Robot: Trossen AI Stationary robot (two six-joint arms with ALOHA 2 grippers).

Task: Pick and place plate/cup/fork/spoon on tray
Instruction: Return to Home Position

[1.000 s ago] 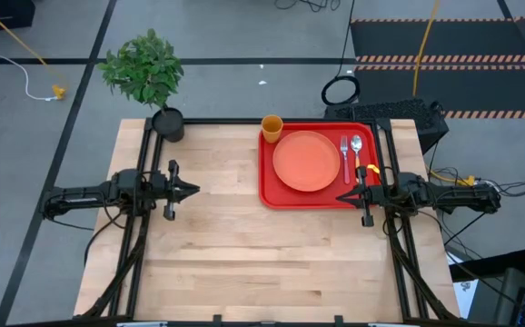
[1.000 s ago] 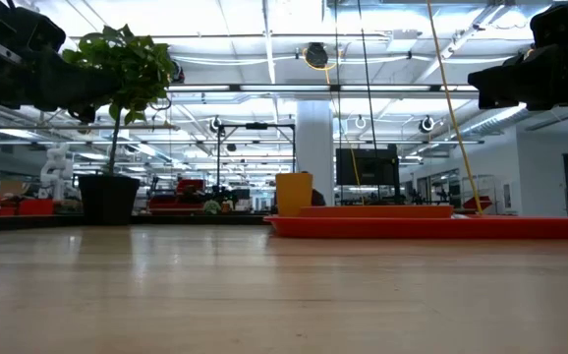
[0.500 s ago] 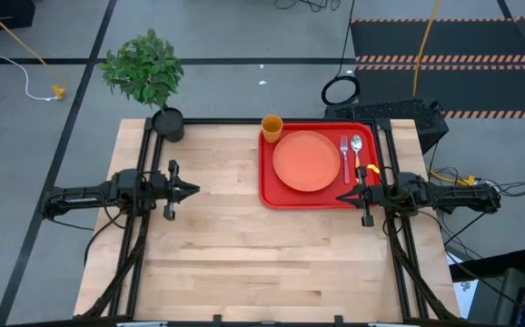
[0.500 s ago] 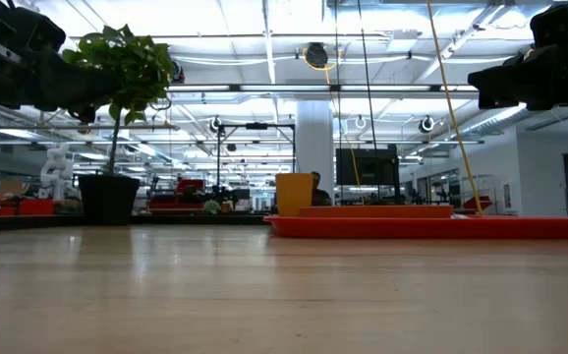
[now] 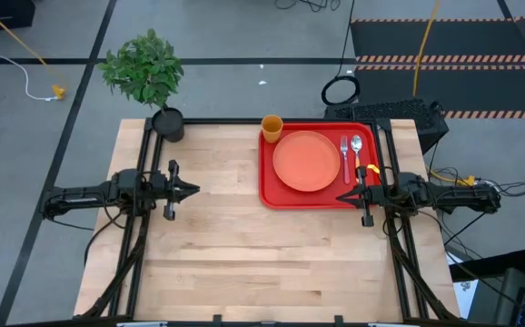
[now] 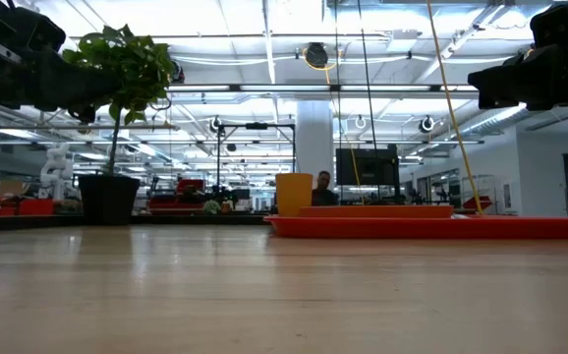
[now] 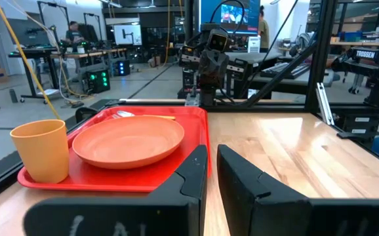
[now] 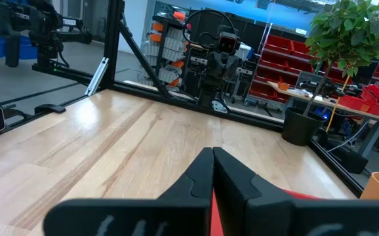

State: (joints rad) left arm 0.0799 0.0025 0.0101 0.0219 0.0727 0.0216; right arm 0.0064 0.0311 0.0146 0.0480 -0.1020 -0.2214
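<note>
Table [image 5: 244, 236] | tray [image 5: 272, 193]: plate [image 5: 306, 161], cup [image 5: 272, 126], fork [image 5: 345, 156], spoon [image 5: 358, 150] | left gripper [image 5: 193, 191], right gripper [image 5: 342, 196]: fingers pressed together, empty

— How many things are on the table?

— I count one tray [image 5: 268, 182], and on it one plate [image 5: 306, 161], one cup [image 5: 272, 126], one fork [image 5: 345, 158] and one spoon [image 5: 358, 149].

— Anything more?

— One plant [image 5: 144, 68] in one black pot [image 5: 167, 123], at the far corner.

— And the robot?

— Two arms, so two grippers: the left gripper [image 5: 193, 191] and the right gripper [image 5: 341, 196], each with two fingers.

— People?

— At least two people far behind, one at a desk.
</note>
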